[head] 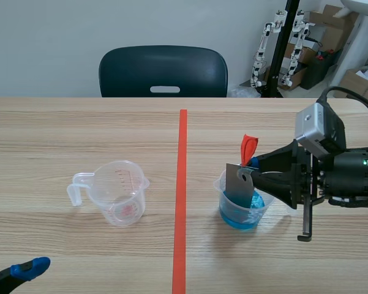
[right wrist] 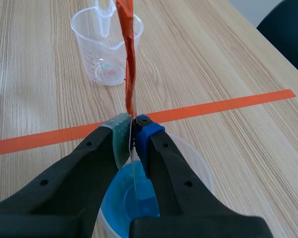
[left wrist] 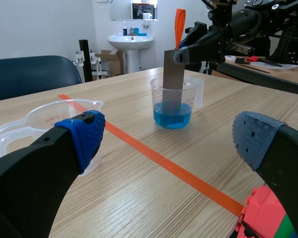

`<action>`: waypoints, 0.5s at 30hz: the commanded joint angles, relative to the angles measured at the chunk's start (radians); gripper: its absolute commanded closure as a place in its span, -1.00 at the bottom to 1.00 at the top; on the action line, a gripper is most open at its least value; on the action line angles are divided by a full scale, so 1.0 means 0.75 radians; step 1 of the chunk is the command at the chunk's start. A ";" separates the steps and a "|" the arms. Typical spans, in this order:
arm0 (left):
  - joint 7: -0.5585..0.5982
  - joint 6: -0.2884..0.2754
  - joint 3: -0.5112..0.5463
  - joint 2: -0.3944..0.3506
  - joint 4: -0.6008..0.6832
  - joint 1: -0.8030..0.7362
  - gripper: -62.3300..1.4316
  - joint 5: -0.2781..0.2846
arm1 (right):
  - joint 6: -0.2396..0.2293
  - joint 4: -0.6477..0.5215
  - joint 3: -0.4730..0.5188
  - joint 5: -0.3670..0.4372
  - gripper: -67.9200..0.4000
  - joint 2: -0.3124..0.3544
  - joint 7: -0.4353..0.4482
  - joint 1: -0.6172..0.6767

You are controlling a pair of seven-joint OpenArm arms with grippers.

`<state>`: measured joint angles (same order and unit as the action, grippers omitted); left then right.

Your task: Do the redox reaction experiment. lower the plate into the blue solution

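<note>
A grey metal plate (head: 238, 182) with an orange-red tag (head: 247, 147) on top stands in a clear cup of blue solution (head: 242, 211) right of the tape line. Its lower end dips into the liquid (left wrist: 172, 115). My right gripper (head: 252, 169) comes in from the right and is shut on the plate's upper edge. From the right wrist I see the plate edge-on (right wrist: 134, 171) between the pads (right wrist: 120, 137), the tag (right wrist: 128, 59) rising ahead, blue solution (right wrist: 130, 198) below. My left gripper (head: 24, 269) is open, low at the near left, fingers (left wrist: 83, 132) wide apart.
An empty clear measuring cup (head: 117, 193) with a handle stands left of the orange tape line (head: 181, 196). A dark chair (head: 163, 71) is behind the table's far edge. A red block (left wrist: 265, 218) lies by my left gripper's finger.
</note>
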<state>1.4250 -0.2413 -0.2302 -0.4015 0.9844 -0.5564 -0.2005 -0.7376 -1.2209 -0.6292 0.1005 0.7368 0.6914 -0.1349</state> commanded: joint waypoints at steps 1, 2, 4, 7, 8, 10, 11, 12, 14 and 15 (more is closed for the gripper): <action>0.019 -0.007 0.009 0.006 0.026 -0.011 -0.74 0.004 | -0.011 0.016 0.015 0.003 0.97 0.000 0.016 -0.016; 0.019 -0.007 0.009 0.006 0.026 -0.011 -0.74 0.004 | -0.011 0.024 0.015 -0.003 0.97 0.000 0.025 -0.016; 0.019 -0.007 0.009 0.006 0.026 -0.011 -0.74 0.004 | -0.011 0.034 0.015 -0.014 0.97 0.000 0.040 -0.016; 0.019 -0.007 0.009 0.006 0.026 -0.011 -0.74 0.004 | -0.011 0.041 0.015 -0.016 0.97 0.000 0.044 -0.016; 0.019 -0.007 0.009 0.006 0.026 -0.011 -0.74 0.004 | -0.011 0.041 0.015 -0.016 0.97 0.000 0.044 -0.016; 0.019 -0.007 0.009 0.006 0.026 -0.011 -0.74 0.004 | -0.011 0.041 0.015 -0.016 0.97 0.000 0.044 -0.016; 0.019 -0.007 0.009 0.006 0.026 -0.011 -0.74 0.004 | -0.011 0.041 0.015 -0.016 0.97 0.000 0.044 -0.016; 0.019 -0.007 0.009 0.006 0.026 -0.011 -0.74 0.004 | -0.011 0.041 0.015 -0.016 0.97 0.000 0.044 -0.016; 0.019 -0.007 0.009 0.006 0.026 -0.011 -0.74 0.004 | -0.011 0.041 0.015 -0.016 0.97 0.001 0.043 -0.016; 0.019 -0.007 0.009 0.006 0.026 -0.011 -0.74 0.004 | -0.011 0.041 0.015 -0.016 0.97 0.001 0.041 -0.015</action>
<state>1.4250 -0.2413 -0.2302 -0.4015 0.9844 -0.5564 -0.2005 -0.7376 -1.1893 -0.6292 0.0933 0.7368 0.7322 -0.1352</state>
